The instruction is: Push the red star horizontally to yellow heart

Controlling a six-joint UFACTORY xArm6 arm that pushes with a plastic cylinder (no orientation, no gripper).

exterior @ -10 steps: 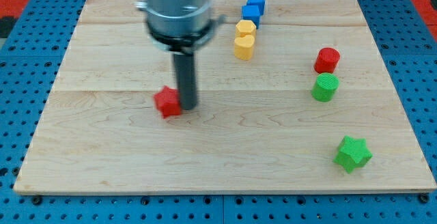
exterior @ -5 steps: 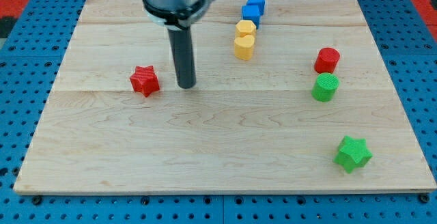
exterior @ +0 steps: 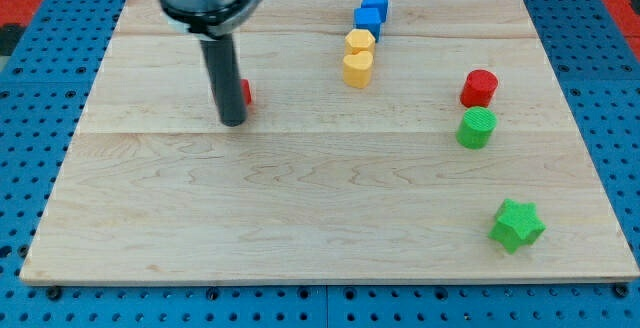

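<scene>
The red star (exterior: 245,93) is mostly hidden behind my rod; only a red sliver shows at the rod's right side, left of centre on the wooden board (exterior: 300,218). My tip (exterior: 232,121) rests on the board just below and in front of the star. The yellow heart (exterior: 357,69) lies to the view's right of the star, at nearly the same height, with a gap of bare board between them.
A yellow hexagon-like block (exterior: 360,41) and two blue blocks (exterior: 370,13) line up above the heart. A red cylinder (exterior: 479,88), a green cylinder (exterior: 476,128) and a green star (exterior: 517,225) sit at the view's right.
The red star went up the view, and now sits behind the rod. My rod moved left and slightly up.
</scene>
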